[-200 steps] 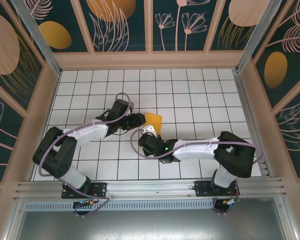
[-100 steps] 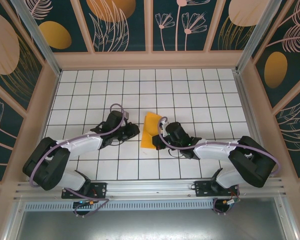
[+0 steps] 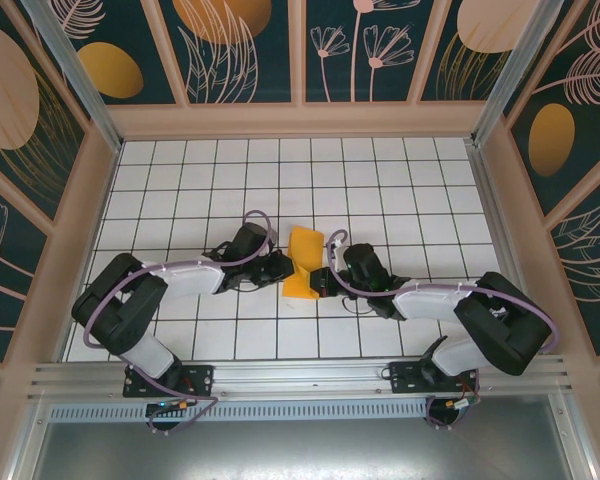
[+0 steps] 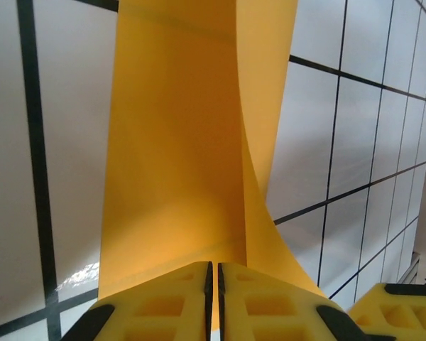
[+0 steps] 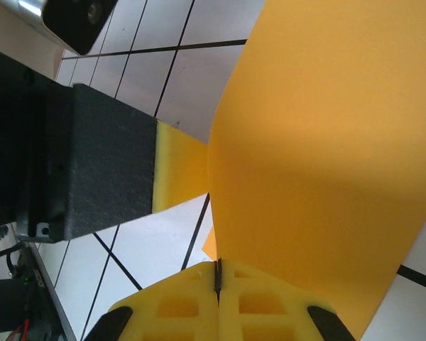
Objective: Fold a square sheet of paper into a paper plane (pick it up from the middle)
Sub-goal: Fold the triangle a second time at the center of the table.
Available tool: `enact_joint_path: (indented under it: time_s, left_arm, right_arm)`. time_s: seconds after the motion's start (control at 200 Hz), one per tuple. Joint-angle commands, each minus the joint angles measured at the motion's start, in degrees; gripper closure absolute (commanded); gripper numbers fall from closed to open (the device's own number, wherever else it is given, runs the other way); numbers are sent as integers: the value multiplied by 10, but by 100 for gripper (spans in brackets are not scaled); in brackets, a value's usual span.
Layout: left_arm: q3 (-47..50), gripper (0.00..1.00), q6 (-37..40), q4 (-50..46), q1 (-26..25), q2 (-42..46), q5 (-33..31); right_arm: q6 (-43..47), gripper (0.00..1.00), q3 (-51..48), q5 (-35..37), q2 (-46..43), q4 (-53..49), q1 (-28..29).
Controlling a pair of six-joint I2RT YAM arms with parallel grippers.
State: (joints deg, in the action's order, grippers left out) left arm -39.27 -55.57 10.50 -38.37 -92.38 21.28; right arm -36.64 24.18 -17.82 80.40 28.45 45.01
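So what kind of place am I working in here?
Probably a purpose-built robot test cell: white grid-lined tabletop, aluminium frame rail along the near edge, wood-framed wall panels of dark leafy wallpaper.

No legible text, no labels, no numbers anywhere

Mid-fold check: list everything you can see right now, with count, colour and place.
sheet of paper: one, orange-yellow, partly folded, mid-table between the two arms
table: one, white with black grid lines, under everything
walls: three, dark leafy wallpaper with orange ovals, around the table
rail: one, silver metal, along the near edge
arms: two, white and black with purple cables, left arm and right arm reaching inward
left fingers: two, yellow, closing on the sheet of paper
right fingers: two, yellow, shut on the sheet of paper
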Motion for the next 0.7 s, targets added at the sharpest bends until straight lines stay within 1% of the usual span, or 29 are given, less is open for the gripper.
enact_joint_path:
  time_s: [0.0, 0.12, 0.34, 0.5, 0.696]
  left_arm:
    - [-15, 87, 14, 5, -4, -20, 8]
    - [-19, 88, 20, -10, -4, -33, -7]
    - [-22, 90, 28, -26, -4, -55, -14]
    - [-23, 91, 40, -53, -5, -55, -37]
    - [-28, 91, 47, -63, -4, -73, -40]
  right_arm:
    - [-16, 100, -10, -21, 0, 37, -10]
    - [-20, 100, -11, -28, 0, 36, -20]
    - [-20, 100, -11, -34, 3, 23, -33]
    - [-4, 100, -3, -43, 15, -2, -50]
    - [21, 100, 17, -54, 42, -26, -71]
